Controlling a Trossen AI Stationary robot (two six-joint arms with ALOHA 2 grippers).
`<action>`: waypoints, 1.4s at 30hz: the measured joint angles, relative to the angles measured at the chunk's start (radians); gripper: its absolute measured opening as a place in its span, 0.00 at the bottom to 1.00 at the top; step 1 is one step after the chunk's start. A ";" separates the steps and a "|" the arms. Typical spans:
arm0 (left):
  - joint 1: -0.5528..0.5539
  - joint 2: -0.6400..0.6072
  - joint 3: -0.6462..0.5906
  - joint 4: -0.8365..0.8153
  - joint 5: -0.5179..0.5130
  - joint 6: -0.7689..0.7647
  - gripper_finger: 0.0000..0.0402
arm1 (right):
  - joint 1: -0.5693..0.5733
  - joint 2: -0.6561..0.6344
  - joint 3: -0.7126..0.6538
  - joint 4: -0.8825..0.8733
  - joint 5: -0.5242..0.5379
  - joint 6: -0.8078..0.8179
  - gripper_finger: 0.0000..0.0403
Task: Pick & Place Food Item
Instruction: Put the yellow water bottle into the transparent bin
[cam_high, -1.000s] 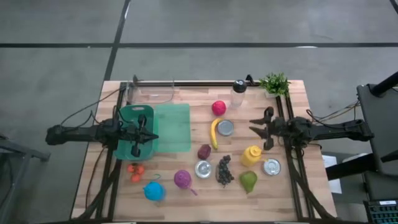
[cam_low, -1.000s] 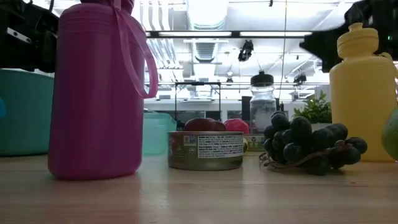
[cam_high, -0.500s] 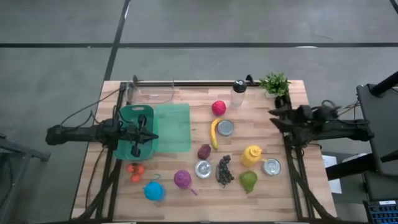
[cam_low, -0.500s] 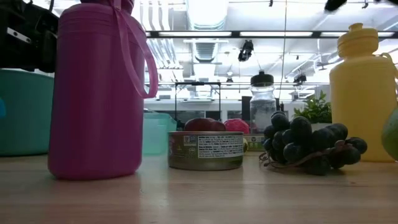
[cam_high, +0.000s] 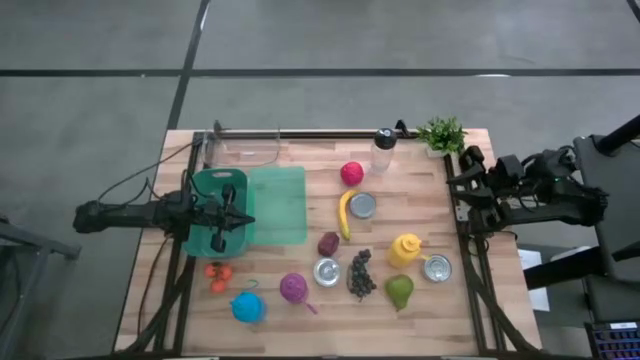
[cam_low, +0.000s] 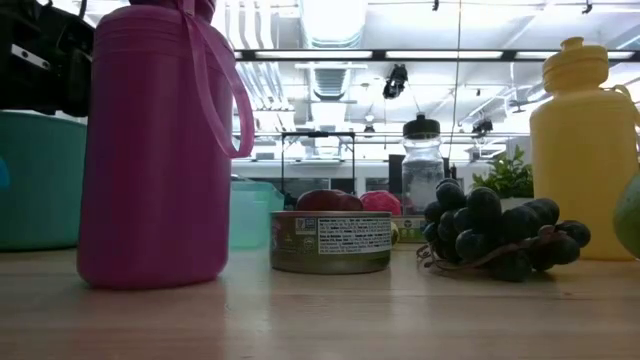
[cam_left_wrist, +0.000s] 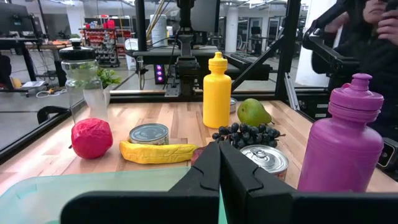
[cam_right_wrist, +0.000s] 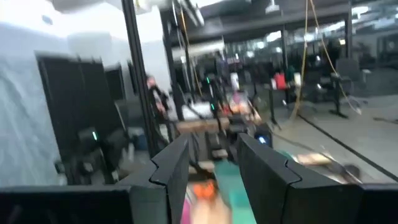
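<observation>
Food lies mid-table in the high view: a banana (cam_high: 344, 214), a red apple (cam_high: 351, 173), a dark plum (cam_high: 328, 243), grapes (cam_high: 360, 273), a green pear (cam_high: 400, 291) and small tomatoes (cam_high: 218, 277). All rest on the wood. My left gripper (cam_high: 243, 219) (cam_left_wrist: 219, 154) is shut and level over the teal bin (cam_high: 205, 190). My right gripper (cam_high: 458, 180) (cam_right_wrist: 211, 155) is raised at the table's right edge. A narrow gap shows between its fingers, with nothing in it, and it is far from the food.
Three cans (cam_high: 361, 205) (cam_high: 326, 271) (cam_high: 437, 267), a yellow bottle (cam_high: 404, 249), a magenta bottle (cam_high: 293, 288), a blue bottle (cam_high: 248, 306) and a clear bottle (cam_high: 383, 150) stand among the food. A green board (cam_high: 280, 205) lies beside the bin. A plant (cam_high: 441, 133) stands at the far right.
My right gripper has risen and drawn back toward the table's right edge, from beside the can and the yellow bottle. It has tipped upward and has left the low view. Nothing on the table has moved.
</observation>
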 joint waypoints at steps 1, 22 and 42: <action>0.000 0.000 0.000 0.000 0.000 0.000 0.00 | 0.000 0.000 0.012 -0.034 0.000 -0.024 0.33; 0.000 0.000 0.000 0.000 0.000 0.000 0.00 | 0.000 -0.001 0.167 -0.579 -0.002 0.158 0.33; 0.000 0.000 0.000 0.000 0.000 0.000 0.00 | 0.000 0.002 0.159 -0.542 0.003 0.098 0.33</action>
